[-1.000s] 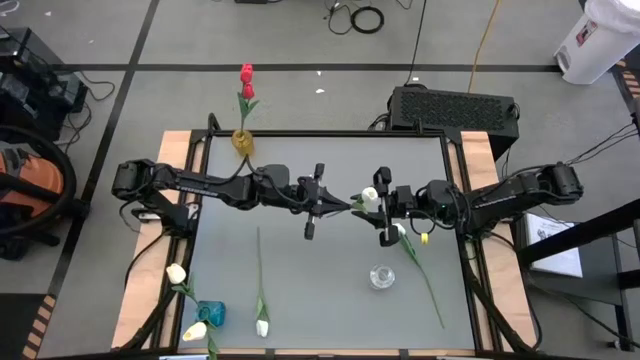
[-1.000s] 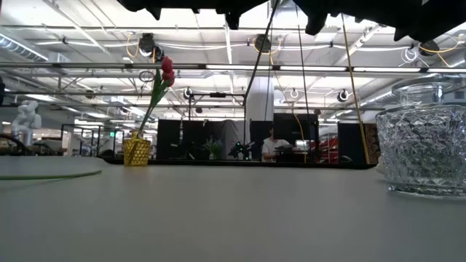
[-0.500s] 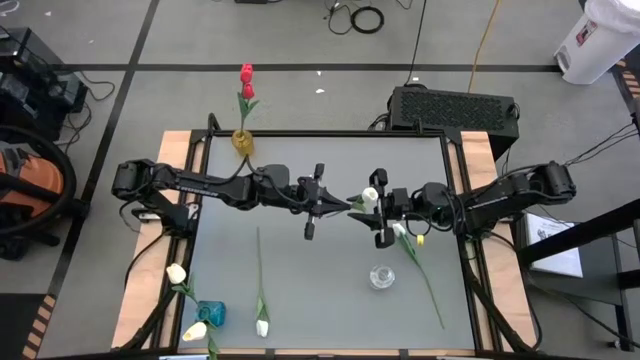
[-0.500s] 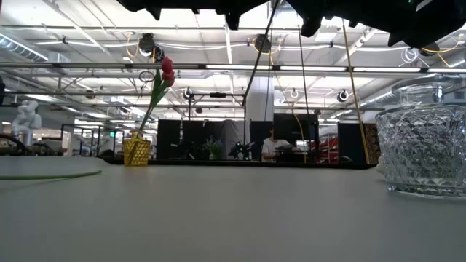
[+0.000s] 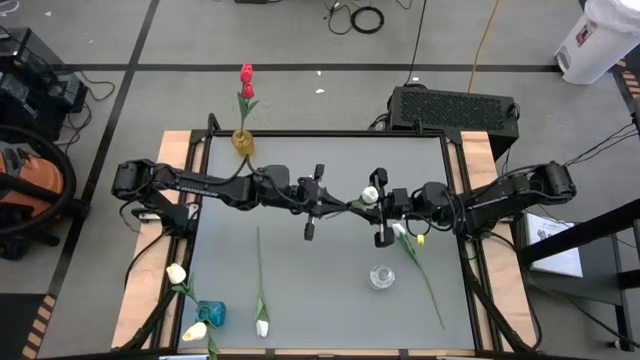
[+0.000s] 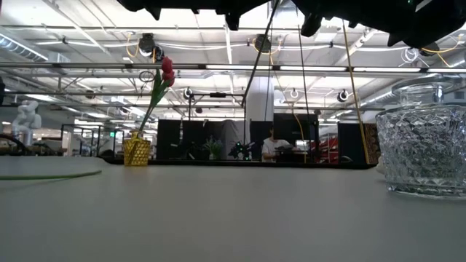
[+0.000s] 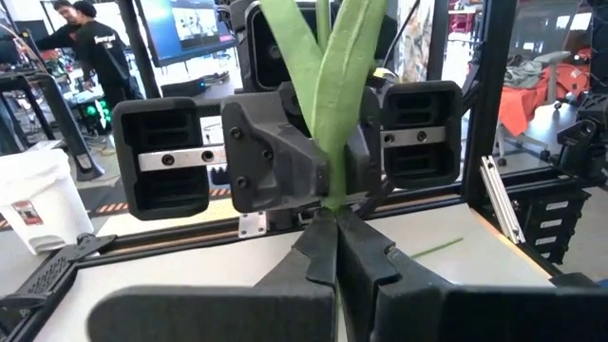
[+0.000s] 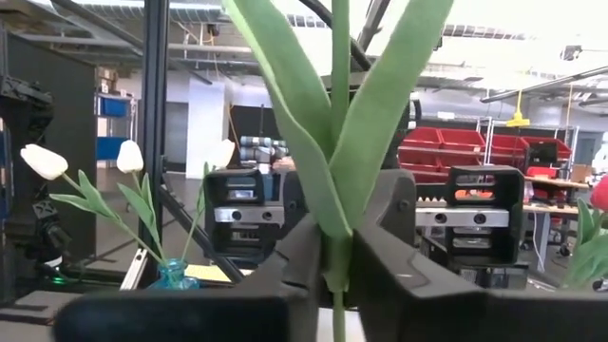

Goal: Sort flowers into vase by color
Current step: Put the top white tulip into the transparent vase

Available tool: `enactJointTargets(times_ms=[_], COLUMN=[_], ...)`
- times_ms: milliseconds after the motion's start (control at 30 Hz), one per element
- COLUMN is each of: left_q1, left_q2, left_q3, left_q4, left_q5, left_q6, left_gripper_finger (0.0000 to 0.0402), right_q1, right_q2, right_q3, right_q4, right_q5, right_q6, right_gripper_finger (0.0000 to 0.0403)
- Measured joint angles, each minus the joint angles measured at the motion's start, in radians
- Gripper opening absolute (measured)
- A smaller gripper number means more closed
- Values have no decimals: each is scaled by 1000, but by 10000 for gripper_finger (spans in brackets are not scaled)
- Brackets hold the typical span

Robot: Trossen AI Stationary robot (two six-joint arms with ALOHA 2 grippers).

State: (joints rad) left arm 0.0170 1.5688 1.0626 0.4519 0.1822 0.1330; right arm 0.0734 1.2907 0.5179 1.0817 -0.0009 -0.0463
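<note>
Over the table's middle, a white tulip [image 5: 371, 194] stands roughly upright between both grippers. My left gripper [image 5: 340, 205] reaches in level from the left and is shut on its stem. My right gripper [image 5: 362, 205] faces it from the right and is shut on the same stem. The leaves [image 8: 332, 114] rise above the fingers. A yellow vase [image 5: 243, 140] with a red tulip [image 5: 246, 73] stands at the far left. A blue vase [image 5: 210, 312] with white tulips stands at the near left. A clear glass vase [image 5: 381, 275] stands near right of centre. My left gripper pinches the tulip's stem [image 7: 332, 211] between its two fingers, just below the leaves. The fingers [image 7: 366, 252] come level from the table's left, across the stem. The tulip is clear of the table. My right gripper pinches the same stem at the base of the leaves [image 8: 333, 271], between its two fingers [image 8: 375, 256]. It comes from the table's right, across the stem. The leaves stand up above the fingers, and the stem runs on below them.
A loose white tulip [image 5: 261, 290] lies on the table left of centre. Another loose flower [image 5: 425, 285] lies under my right arm, its stem running toward the near right corner. Wooden side rails [image 5: 140, 290] border the grey table top.
My right gripper has shut on the stem of the white tulip that my left gripper holds. The tulip stays upright and clear of the table.
</note>
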Motion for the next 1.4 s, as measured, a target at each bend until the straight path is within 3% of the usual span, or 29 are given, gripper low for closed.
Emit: enactJointTargets(times_ms=[133,633,1033,1200,1400], left_q1=[0,-1,-6,-6,-5], left_q2=[0,-1,-1,-1,-48], left_q3=[0,0,0,0,0], left_q4=[-9,-24,-118,-132,-211], left_q5=[0,-73,-267,-301,-322], left_q6=[-19,-23,-21,-21,-20], left_gripper_finger=[2,29,30,30,30], right_q1=[0,0,42,97,184], right_q2=[0,-30,-331,-488,-590], right_q3=[0,-1,-1,-1,-1], right_q4=[1,-42,-478,-690,-797], right_q5=[4,64,82,83,84], right_q6=[0,-14,-21,-19,20], right_gripper_finger=[9,2,1,0,0])
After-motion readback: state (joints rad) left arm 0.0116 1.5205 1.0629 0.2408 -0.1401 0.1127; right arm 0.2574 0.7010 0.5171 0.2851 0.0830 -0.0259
